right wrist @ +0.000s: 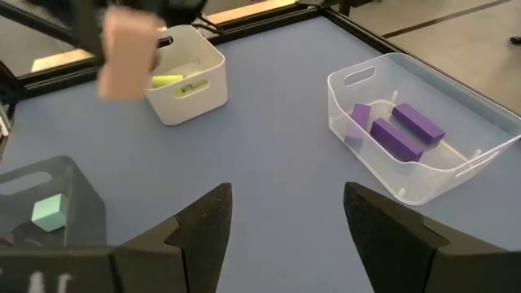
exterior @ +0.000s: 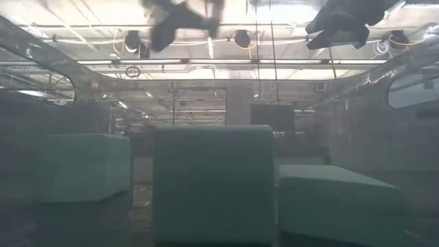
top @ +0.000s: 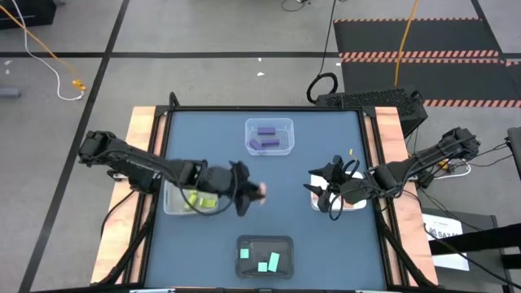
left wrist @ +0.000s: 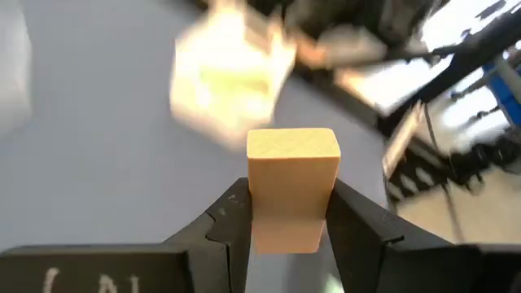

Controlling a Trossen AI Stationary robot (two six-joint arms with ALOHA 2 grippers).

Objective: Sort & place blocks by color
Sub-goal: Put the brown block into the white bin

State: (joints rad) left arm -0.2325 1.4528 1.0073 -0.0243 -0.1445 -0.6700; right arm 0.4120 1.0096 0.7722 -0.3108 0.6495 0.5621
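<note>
My left gripper (top: 251,193) hangs over the middle of the table, shut on a salmon-orange block (left wrist: 291,175), which shows blurred in the right wrist view (right wrist: 129,53). My right gripper (right wrist: 281,218) is open and holds nothing. It hovers at the white tray (top: 352,202) by the table's right edge. Purple blocks (top: 267,138) lie in the clear tray (top: 282,124) at the far side. Yellow-green blocks (top: 198,200) lie in the translucent tray (top: 171,202) on the left. Cyan blocks (top: 267,261) lie in the black tray (top: 264,242) at the near edge. My left gripper pinches the salmon-orange block between its two fingers (left wrist: 230,224), one on each of two opposite side faces (left wrist: 259,203). The fingers reach in from the table's left. The block's end face (left wrist: 293,143) sticks out past the fingertips, and the block is lifted clear of the table.
The four trays stand at the table's left, far, right and near sides, with bare blue tabletop (top: 301,175) between them. Both arms reach in toward the middle. The low view looks through the black tray at large cyan blocks (exterior: 211,182).
</note>
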